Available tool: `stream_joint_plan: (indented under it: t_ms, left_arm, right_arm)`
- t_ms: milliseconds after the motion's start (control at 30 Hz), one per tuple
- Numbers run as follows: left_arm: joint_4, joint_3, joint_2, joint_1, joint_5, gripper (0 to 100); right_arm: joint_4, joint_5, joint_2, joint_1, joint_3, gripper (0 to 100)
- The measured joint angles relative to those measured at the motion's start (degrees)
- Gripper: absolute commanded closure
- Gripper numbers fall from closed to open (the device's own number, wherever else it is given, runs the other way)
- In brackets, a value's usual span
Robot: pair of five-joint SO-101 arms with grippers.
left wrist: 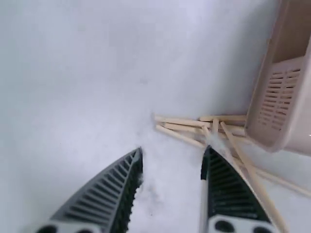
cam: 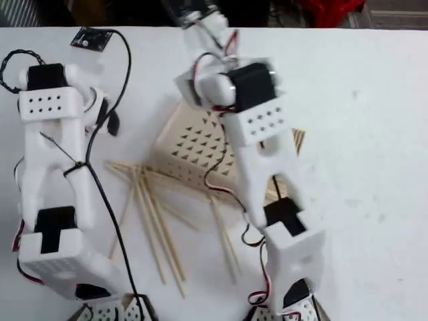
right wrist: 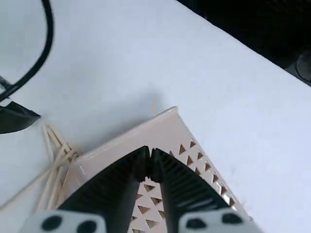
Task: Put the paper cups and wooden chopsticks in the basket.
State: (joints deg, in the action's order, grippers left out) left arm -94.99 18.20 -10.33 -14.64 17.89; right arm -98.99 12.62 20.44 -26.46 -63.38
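Observation:
Several wooden chopsticks (cam: 157, 214) lie fanned out on the white table in front of the beige perforated basket (cam: 194, 144). In the left wrist view my left gripper (left wrist: 171, 158) is open and low over the table. Its one finger (left wrist: 221, 189) is next to the ends of the chopsticks (left wrist: 194, 128), and nothing is between its fingers. The basket's slotted wall (left wrist: 282, 97) stands just past them. My right gripper (right wrist: 149, 158) is shut with nothing in it and hangs above the basket's rim (right wrist: 126, 141) near a corner. The right arm (cam: 257, 120) hides much of the basket in the high view.
A black cable (cam: 100, 180) runs from a small black board (cam: 90, 39) at the back left, down past the left arm (cam: 50, 134). It also crosses the right wrist view (right wrist: 34, 63). Open white table (cam: 374, 134) lies to the right of the basket.

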Motion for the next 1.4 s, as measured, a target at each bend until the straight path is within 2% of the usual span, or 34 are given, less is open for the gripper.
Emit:
stream_joint_plan:
  t_ms: [200, 367, 500, 667, 800, 1067, 1267, 1400]
  left_arm:
    - [-0.1, 0.0, -0.7, -0.2, 0.4, 79]
    - [1.1, 0.0, -2.9, 6.2, 0.4, 79]
    - [2.1, 0.0, -3.5, 11.3, 0.2, 79]
    - [6.1, -0.1, -3.6, 14.9, -2.3, 79]
    - [8.4, -0.4, -5.1, 15.7, -2.3, 79]
    - [9.5, 0.2, -9.4, 16.0, -2.5, 79]
    - [9.5, 0.6, -9.5, 16.4, -2.5, 79]
    - [9.5, 0.6, -9.8, 16.3, -2.5, 79]
  right_arm:
    - [0.0, 2.2, -16.5, 12.5, 20.8, 94.6]
    - [2.2, 7.8, -31.9, 20.1, 42.5, 93.9]
    - [12.5, 9.4, -40.2, 27.6, 62.2, 93.9]
    - [26.6, 9.6, -41.7, 30.8, 82.6, 93.9]
    - [29.2, 9.6, -41.7, 32.3, 85.4, 93.9]
    - [31.3, 9.6, -41.8, 40.9, 87.2, 93.9]
    - [40.0, 9.6, -36.4, 40.4, 92.7, 93.9]
    - [44.0, 9.6, -31.6, 35.4, 92.9, 93.9]
